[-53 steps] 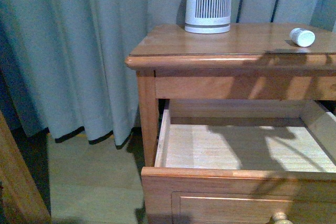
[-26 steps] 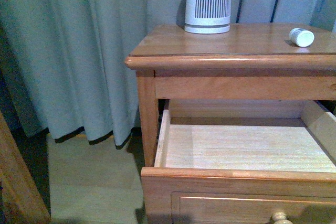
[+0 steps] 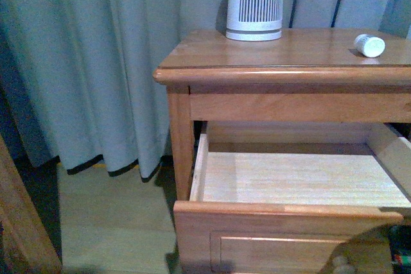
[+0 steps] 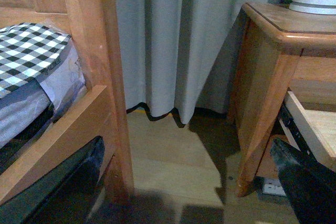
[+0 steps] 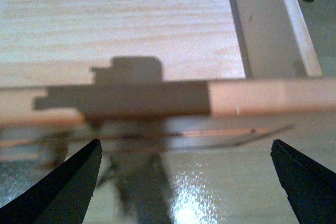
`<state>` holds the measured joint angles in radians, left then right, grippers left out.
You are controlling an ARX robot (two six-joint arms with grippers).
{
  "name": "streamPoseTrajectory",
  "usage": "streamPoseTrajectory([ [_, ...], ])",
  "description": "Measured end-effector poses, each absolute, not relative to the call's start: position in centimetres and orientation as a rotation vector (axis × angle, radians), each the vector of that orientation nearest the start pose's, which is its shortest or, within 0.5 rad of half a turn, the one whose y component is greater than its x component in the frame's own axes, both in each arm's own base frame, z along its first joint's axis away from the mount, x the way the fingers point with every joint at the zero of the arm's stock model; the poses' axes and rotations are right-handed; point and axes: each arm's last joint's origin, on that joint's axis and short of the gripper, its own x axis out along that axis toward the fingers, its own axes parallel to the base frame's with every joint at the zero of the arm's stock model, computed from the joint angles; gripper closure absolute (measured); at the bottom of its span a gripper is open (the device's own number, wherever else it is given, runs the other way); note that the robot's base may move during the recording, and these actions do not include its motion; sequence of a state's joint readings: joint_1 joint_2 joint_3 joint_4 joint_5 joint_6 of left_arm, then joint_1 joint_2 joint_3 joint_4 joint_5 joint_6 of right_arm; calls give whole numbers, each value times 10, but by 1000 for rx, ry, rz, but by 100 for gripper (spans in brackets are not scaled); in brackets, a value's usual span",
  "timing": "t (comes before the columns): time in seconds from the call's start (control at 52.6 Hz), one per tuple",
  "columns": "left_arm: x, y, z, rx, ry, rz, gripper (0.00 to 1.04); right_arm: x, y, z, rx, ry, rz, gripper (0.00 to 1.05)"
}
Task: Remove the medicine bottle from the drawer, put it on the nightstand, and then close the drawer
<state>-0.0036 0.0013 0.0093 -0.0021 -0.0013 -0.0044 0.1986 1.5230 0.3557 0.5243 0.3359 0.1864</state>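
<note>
Right gripper (image 5: 184,182): fingers (image 5: 68,182) spread wide, nothing between them. They sit just outside the front of the drawer (image 3: 282,213), whose top rail crosses the right wrist view directly ahead of the fingers. A blocky shadow lies over that rail and over the pale drawer floor beyond it.

Left gripper (image 4: 194,187): fingers (image 4: 310,182) also wide apart and holding nothing. They are well above the floor (image 4: 168,156), between the bed frame (image 4: 89,93) on one side and the corner leg of the nightstand (image 3: 282,56) on the other. A checked cloth (image 4: 26,51) lies on the bed.

Drawer: pulled out, pale wood inside, no item visible on the floor of it. Round knob (image 3: 342,265) at the lower edge of the front view, partly in shadow.

Medicine bottle (image 3: 369,45): lying on its side on the nightstand top, toward the right edge, well above and beyond the right fingers, not touched by either gripper.

White slatted device (image 3: 255,1): upright at the back of the top, apart from the bottle.

Behind everything, a grey curtain (image 3: 96,62) hangs to the floor.
</note>
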Motion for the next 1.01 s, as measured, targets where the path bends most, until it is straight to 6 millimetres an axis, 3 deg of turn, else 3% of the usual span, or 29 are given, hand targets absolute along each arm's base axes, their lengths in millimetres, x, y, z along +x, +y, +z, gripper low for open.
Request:
streamPoseTrajectory([
  [0.133,97,0,166,-4,-6,-2,7,266,33,100,-39,582,-205,7],
  [0.304,97,0,166,-4,-6,-2,7,332,22,103,-122,513,-251,7],
  [0.475,97,0,166,-4,-6,-2,7,373,15,110,-156,500,-277,7],
  [0.608,97,0,166,-4,-6,-2,7,382,13,114,-170,498,-291,7],
  [1.008,97,0,166,-4,-6,-2,7,383,4,113,-169,490,-308,7],
])
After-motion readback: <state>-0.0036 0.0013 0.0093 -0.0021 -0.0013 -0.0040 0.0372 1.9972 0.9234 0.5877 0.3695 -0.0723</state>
